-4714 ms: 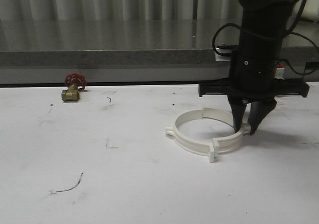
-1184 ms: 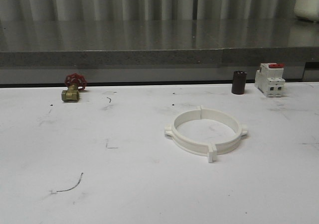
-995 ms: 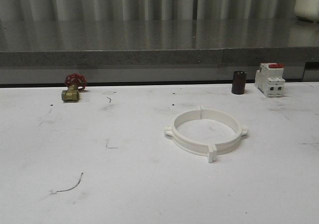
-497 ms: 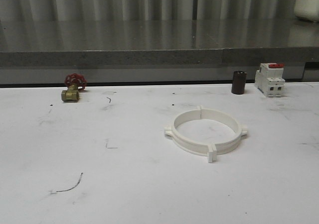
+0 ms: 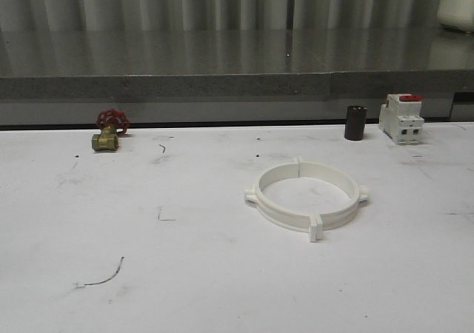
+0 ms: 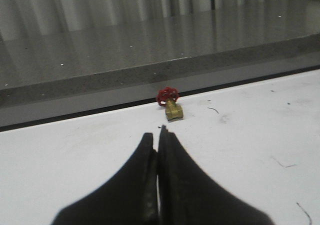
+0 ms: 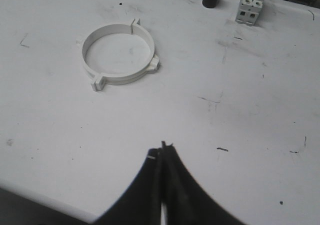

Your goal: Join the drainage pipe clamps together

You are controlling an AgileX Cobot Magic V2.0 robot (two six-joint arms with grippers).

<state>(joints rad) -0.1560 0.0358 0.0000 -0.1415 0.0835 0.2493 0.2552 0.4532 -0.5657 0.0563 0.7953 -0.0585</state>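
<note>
The two white drainage pipe clamps [image 5: 305,197] lie flat on the white table, right of centre, their ends meeting so they form one ring with small tabs sticking out. The same drainage pipe clamps [image 7: 118,55] show in the right wrist view, well ahead of my right gripper [image 7: 161,150], which is shut and holds nothing. My left gripper [image 6: 156,137] is shut too, empty, hanging over bare table some way short of the brass valve [image 6: 171,105].
A brass valve with a red handwheel [image 5: 108,132] stands at the back left. At the back right are a dark cylinder [image 5: 355,122] and a white breaker with a red switch [image 5: 401,118]. A grey ledge [image 5: 222,85] runs behind the table.
The right arm, which stood over the ring's right side 4.7 s ago, has left the front view. Over the last second nothing on the table has moved.
</note>
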